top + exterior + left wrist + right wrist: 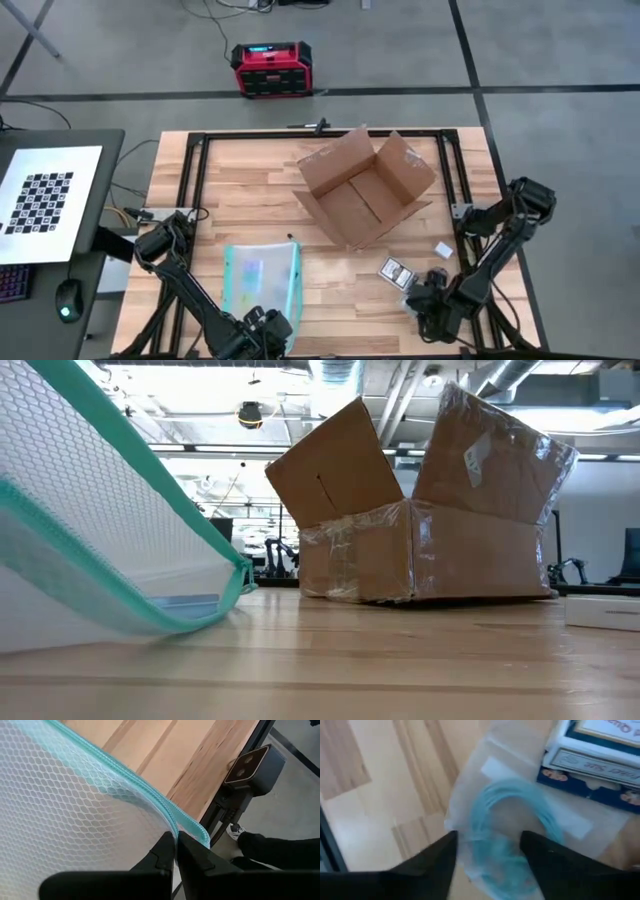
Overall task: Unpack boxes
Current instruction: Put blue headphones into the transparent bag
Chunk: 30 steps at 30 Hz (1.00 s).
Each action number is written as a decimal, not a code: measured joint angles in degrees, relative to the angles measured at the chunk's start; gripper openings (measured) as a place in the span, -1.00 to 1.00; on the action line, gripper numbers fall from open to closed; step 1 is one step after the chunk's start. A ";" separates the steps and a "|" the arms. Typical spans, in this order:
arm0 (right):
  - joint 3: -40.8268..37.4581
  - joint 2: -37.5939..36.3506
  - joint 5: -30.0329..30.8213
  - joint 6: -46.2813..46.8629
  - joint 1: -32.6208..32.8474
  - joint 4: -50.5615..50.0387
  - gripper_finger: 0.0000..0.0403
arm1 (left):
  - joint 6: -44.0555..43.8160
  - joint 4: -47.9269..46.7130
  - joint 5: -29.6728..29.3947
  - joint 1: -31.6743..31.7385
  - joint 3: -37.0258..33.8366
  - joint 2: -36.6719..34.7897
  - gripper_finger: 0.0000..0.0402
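A pale wooden table [250, 185] in a dark frame stands on a grey tiled floor, with a red and black case [271, 69] on the floor beyond its far edge. The cardboard box [365, 188] sits on the far half of the table, right of centre, its flaps open and its taped sides glossy in the low view.

The left gripper [176, 847] is at the near edge, jaws closed on the teal edge of the mesh pouch [262, 277], which it holds lifted and open. The right gripper [487, 851] hangs over the near right part of the table, its fingers apart on either side of a small clear bag holding a coiled teal cable [512, 827]. The bag lies just beside a dark printed card box [396, 270]; a small white item [443, 250] lies farther right.

The step in hand looks like picking up this bagged cable (likely bound for the pouch). To do it well, the right gripper should close on the thick coil itself, not the loose film, which would slip or stretch. It should stay clear of the card box so nothing is dragged along. The left gripper's part is to keep the pouch mouth wide and steady.
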 joint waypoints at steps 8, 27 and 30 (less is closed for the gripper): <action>3.77 -3.94 -2.59 -15.25 -4.07 2.82 -0.89 | -0.87 0.09 -0.36 0.02 0.00 0.00 -1.00; 25.29 18.19 -10.60 -61.02 -30.68 30.61 -0.95 | 0.60 2.04 -1.72 1.76 0.00 0.00 -1.00; 31.06 23.99 -10.72 -63.18 -31.93 30.38 -0.95 | 0.60 2.19 -1.72 1.76 0.00 0.00 -1.00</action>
